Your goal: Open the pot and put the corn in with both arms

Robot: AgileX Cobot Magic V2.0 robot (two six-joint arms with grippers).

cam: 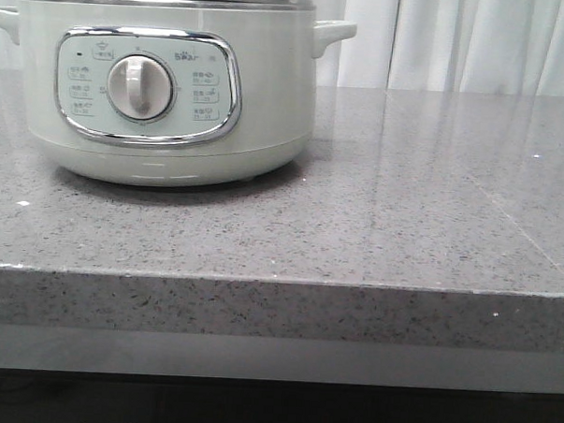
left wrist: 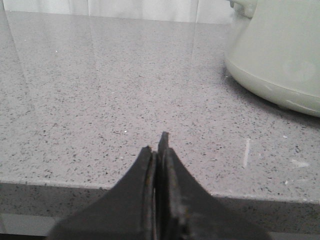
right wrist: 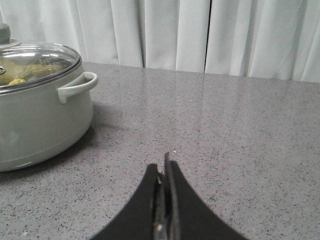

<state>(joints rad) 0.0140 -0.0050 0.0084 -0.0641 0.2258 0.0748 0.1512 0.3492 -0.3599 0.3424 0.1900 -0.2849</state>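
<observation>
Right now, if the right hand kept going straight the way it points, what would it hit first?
Probably nothing: the right hand, shut, points over bare countertop toward the curtain. The pot sits off to one side, though depth is unclear.

Lidded pale green pot (cam: 166, 85) with central dial (cam: 140, 86) on speckled grey counter (cam: 404, 207), white curtain (cam: 458, 41) behind.

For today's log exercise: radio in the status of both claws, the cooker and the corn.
Left claw shut, empty. Right claw shut, empty. Pale grey-green round cooker with its glass lid on. Corn cob not clearly seen. Grey speckled counter bare beside the cooker.
</observation>
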